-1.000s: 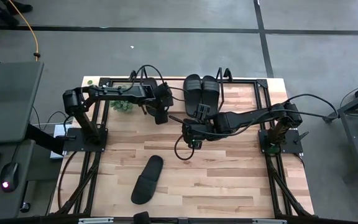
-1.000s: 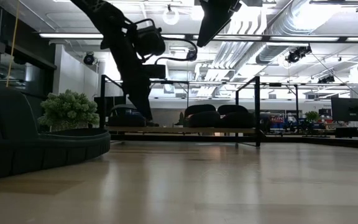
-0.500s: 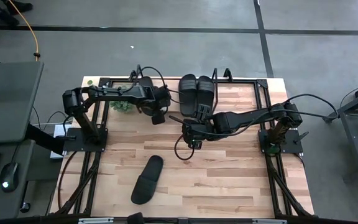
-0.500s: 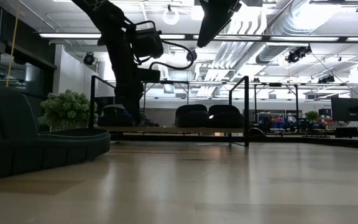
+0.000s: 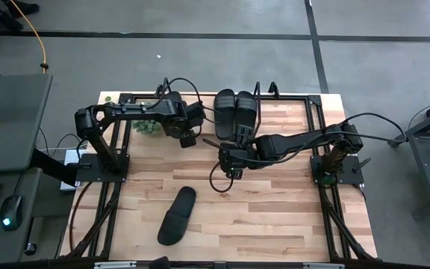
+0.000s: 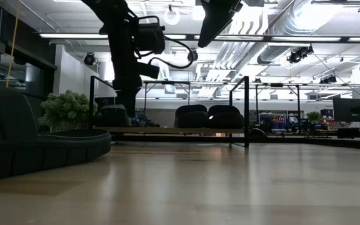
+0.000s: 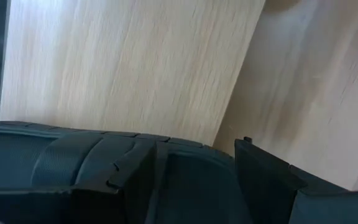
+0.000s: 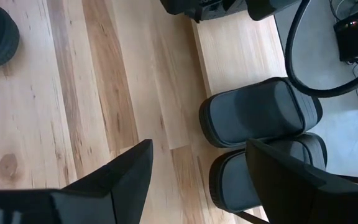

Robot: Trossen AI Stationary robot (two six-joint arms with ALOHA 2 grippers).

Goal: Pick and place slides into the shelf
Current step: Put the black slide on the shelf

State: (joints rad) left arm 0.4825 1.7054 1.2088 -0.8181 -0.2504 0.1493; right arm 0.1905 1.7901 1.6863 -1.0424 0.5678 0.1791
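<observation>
At the left, the left gripper [image 5: 187, 137] sits slightly left of where it was a second ago, and in the low view its arm now stands more upright. It hangs over the left end of the shelf [image 6: 161, 130], right above a slide [image 6: 114, 115] lying on the board. In the left wrist view this slide [image 7: 73, 174] fills the space by the gripper. The gripper does not grip it.

Near the table's front, a lone slide [image 5: 176, 217] lies where it lay before. Its long axis runs diagonally, from near-left to far-right.

The shelf stands along the far edge. Since a second ago it has shifted left with its load. In the low view both wire end frames sit further left, and they have not moved in the last half second.

Two slides [image 5: 226, 112] [image 5: 245, 112] rest on it side by side, touching. Their long axes run front to back, across the board.

The right gripper [image 5: 228, 161] has not moved. It hovers over bare table just in front of this pair, jaws wide apart and holding nothing.
</observation>
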